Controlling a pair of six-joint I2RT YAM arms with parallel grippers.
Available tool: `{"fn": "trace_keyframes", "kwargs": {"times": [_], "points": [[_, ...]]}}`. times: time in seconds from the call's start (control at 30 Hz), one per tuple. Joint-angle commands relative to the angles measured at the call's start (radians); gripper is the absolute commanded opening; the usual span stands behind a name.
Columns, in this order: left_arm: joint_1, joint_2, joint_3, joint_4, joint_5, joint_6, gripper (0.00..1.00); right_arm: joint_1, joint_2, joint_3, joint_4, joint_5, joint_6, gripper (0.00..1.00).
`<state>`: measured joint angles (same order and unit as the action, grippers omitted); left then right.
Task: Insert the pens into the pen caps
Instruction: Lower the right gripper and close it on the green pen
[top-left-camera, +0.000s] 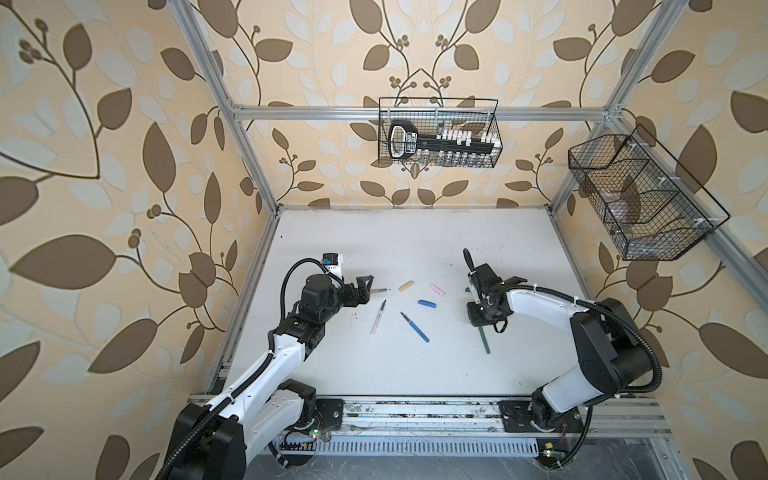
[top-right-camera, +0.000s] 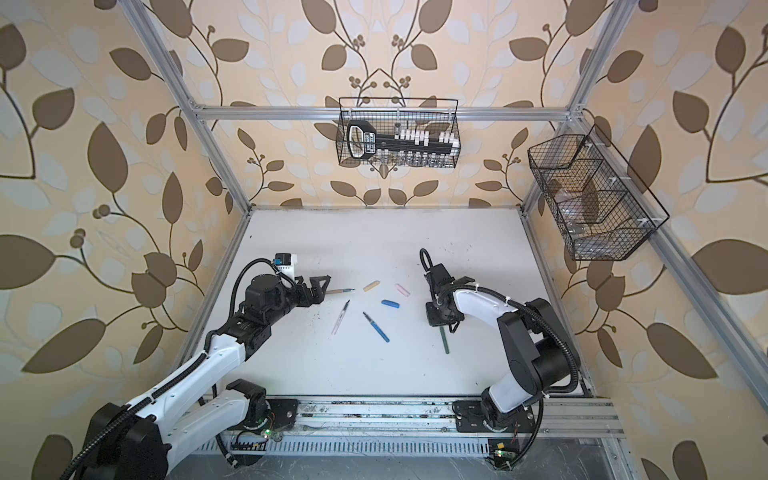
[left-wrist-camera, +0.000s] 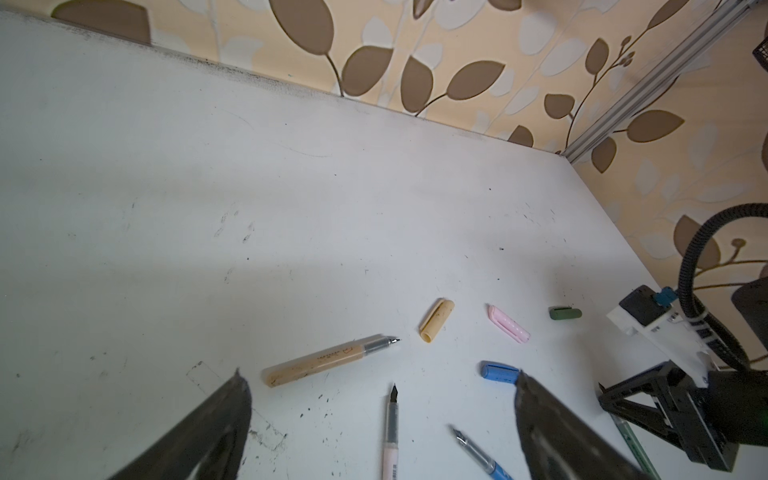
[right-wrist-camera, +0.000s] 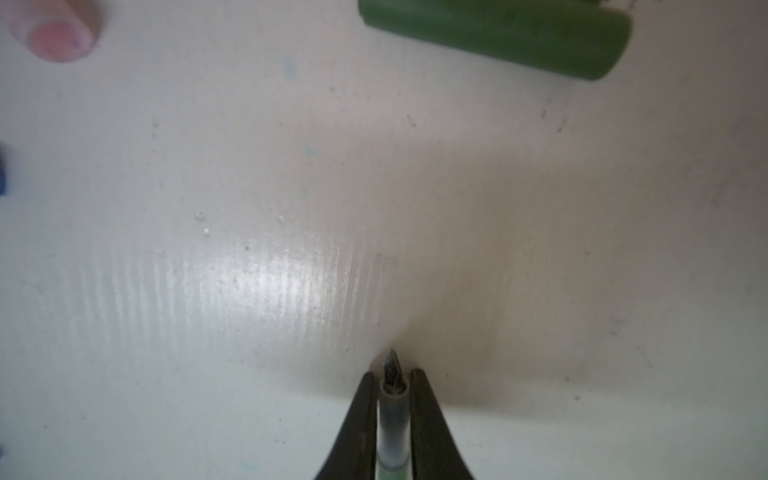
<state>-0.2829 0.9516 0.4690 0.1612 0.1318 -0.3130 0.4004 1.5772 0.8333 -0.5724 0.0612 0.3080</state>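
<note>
White table (top-left-camera: 415, 245) in both top views, every piece lying near the middle of the frame. Centre-left, the tan pen (top-left-camera: 380, 290), nib toward the tan cap (top-left-camera: 407, 286) just beside it. Right of that, the pink cap (top-left-camera: 437, 289); slightly lower, the blue cap (top-left-camera: 427, 304). Lower again, the whitish-pink pen (top-left-camera: 378, 318) and the blue pen (top-left-camera: 415, 327), both apart from their caps. Centre-right, the dark green pen (top-left-camera: 484, 340) poking out from under the right arm (top-left-camera: 536, 301). Over the tan pen's blunt end, the left gripper (top-left-camera: 366, 289), spread wide and grasping nothing.

From the left wrist: jaws splayed with the whitish-pink pen and the blue pen's nib end showing between the tips, neither held. Tan pen, tan cap, pink cap, blue cap and the dark green cap (left-wrist-camera: 564, 312) all loose, every cap empty.

From the right wrist: the right gripper (right-wrist-camera: 392, 376) clenched on the dark green pen's grey neck, one finger flush against each side, nib just past the tips. Dark green cap on its side, well apart beyond the nib. Cannot tell whether the pen is off the table.

Nothing capped so far: four pens, four caps, none joined. By the look of it, the first pairing barely begun; bringing nib to cap, lining up and pushing home all left to do, then three more.
</note>
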Motion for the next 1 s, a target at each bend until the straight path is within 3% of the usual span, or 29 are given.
{"fn": "trace_keyframes", "kwargs": {"times": [0.0,0.3,0.5,0.6,0.97], "points": [[-0.007,0.001,0.013,0.035,0.028,0.026,0.99,-0.014,0.007,-0.046,0.02,-0.024,0.012,0.14],[-0.007,0.008,0.015,0.032,0.028,0.028,0.99,-0.055,-0.011,-0.048,0.095,-0.074,0.025,0.09],[-0.007,0.018,0.02,0.032,0.028,0.024,0.99,-0.063,-0.035,-0.045,0.066,-0.063,0.014,0.3],[-0.007,0.019,0.02,0.031,0.015,0.017,0.99,-0.059,-0.072,-0.042,0.031,-0.053,0.007,0.36],[-0.009,0.038,0.035,0.013,-0.018,-0.015,0.99,0.011,-0.088,-0.03,-0.048,-0.008,0.011,0.39]]}}
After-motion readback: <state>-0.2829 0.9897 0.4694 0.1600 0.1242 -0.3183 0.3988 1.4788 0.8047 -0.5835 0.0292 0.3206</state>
